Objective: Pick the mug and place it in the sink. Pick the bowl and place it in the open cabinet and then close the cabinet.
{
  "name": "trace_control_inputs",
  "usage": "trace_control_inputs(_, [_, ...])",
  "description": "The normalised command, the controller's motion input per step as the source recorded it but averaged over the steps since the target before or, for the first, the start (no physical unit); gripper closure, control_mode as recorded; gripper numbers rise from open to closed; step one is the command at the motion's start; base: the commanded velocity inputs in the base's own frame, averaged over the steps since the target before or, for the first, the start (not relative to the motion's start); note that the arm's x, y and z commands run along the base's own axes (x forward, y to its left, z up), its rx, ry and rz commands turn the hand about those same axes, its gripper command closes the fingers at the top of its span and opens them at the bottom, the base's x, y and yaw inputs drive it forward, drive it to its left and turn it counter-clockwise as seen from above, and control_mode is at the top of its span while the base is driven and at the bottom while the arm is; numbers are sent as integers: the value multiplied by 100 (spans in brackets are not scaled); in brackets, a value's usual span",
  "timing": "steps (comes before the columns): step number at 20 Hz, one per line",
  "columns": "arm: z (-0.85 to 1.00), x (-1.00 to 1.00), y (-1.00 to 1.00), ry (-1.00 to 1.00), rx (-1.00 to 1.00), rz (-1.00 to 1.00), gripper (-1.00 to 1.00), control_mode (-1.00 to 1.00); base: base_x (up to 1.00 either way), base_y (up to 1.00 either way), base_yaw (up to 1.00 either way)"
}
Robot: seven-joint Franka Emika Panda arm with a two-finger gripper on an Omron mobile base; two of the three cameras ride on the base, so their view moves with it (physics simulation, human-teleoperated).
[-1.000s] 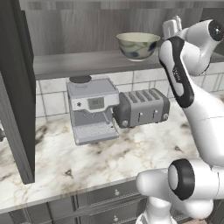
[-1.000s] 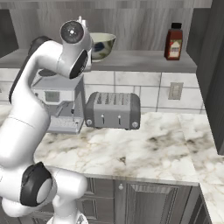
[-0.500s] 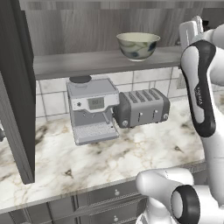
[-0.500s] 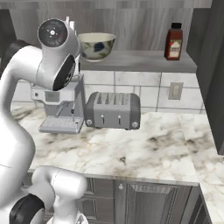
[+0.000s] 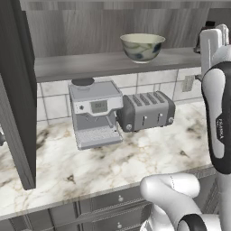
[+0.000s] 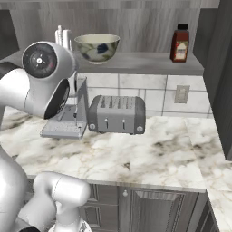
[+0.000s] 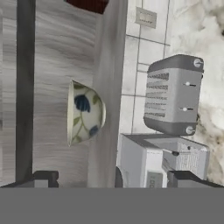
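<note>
The cream bowl with dark blue-green markings stands on the shelf of the open dark wood cabinet. It is also in the right base view. My gripper is open, its dark fingertips far apart with nothing between them. It hangs back from the bowl, level with the shelf. In the left base view the hand is to the right of the bowl, clear of it. The mug and the sink are out of view.
A red-brown bottle stands on the shelf's right end. Below, on the marble counter, sit a coffee machine and a grey toaster. One open cabinet door juts out at the left, the other at the right.
My hand has drawn away from the bowl, rightward in the left base view. The bowl stays put on the shelf.
</note>
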Motion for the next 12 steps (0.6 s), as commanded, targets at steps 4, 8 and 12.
trace_control_inputs(4, [0,-27,-12,-4,0,0,-100,-100,0,0,0])
trace_control_inputs(8, [0,-25,-6,0,0,0,-100,-100,0,0,0])
trace_control_inputs(12, [2,-37,-2,-5,0,0,-100,-100,0,0,0])
